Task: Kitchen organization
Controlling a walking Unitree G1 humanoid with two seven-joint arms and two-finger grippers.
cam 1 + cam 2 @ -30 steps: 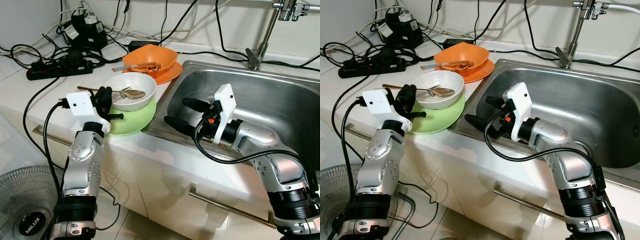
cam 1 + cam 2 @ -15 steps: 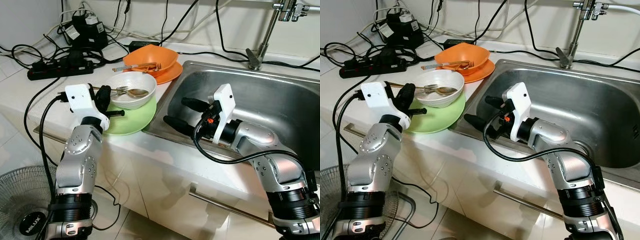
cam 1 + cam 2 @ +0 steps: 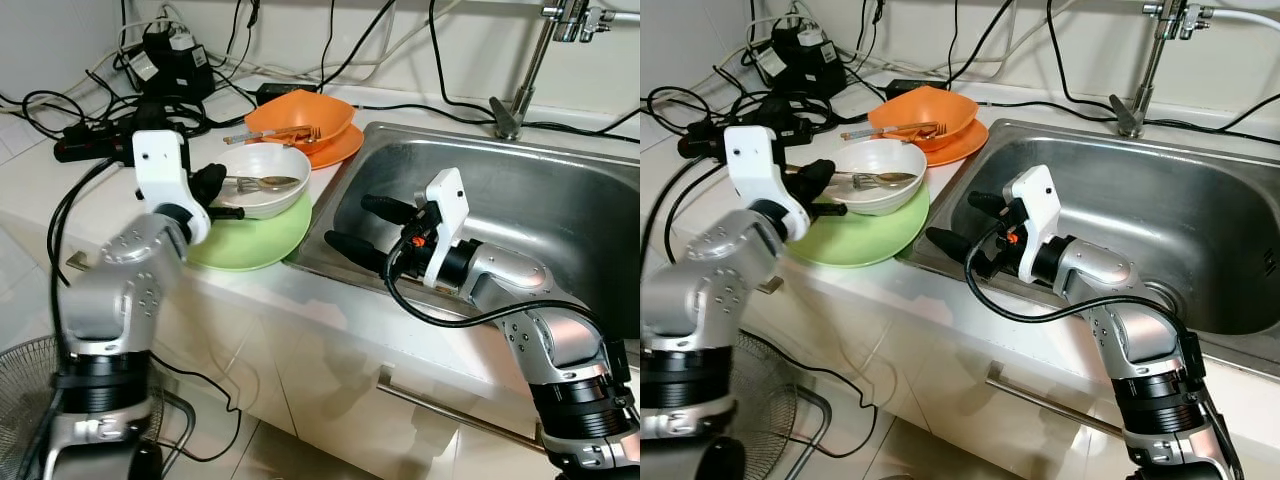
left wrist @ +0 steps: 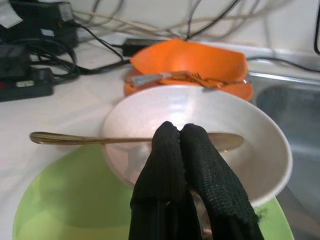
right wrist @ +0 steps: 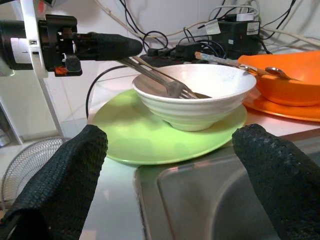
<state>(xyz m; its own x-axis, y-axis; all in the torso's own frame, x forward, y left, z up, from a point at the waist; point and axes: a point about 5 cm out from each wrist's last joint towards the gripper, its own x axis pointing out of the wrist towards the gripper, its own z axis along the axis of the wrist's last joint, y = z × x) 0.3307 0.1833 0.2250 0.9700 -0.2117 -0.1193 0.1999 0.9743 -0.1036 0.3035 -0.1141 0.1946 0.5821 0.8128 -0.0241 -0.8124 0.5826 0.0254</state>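
A white bowl (image 3: 268, 196) stands on a green plate (image 3: 250, 243) on the counter, just left of the sink (image 3: 560, 200). A spoon (image 4: 100, 139) lies across the bowl. My left gripper (image 3: 214, 196) is at the bowl's near-left rim, shut on the handle of a fork (image 5: 165, 84) whose tines rest inside the bowl. Behind stands an orange bowl (image 3: 300, 113) on an orange plate (image 3: 335, 150), with cutlery in it. My right gripper (image 3: 355, 225) is open over the sink's left edge, pointing at the green plate and holding nothing.
A black power strip (image 3: 95, 140), adapters and many cables cover the back left of the counter. The tap (image 3: 520, 90) rises behind the sink. A floor fan (image 3: 25, 400) stands low on the left, and a drawer handle (image 3: 450, 410) runs below the counter.
My left arm has swung up and to the left, its wrist now higher, while the gripper stays shut at the bowl's rim. The right arm has barely moved.
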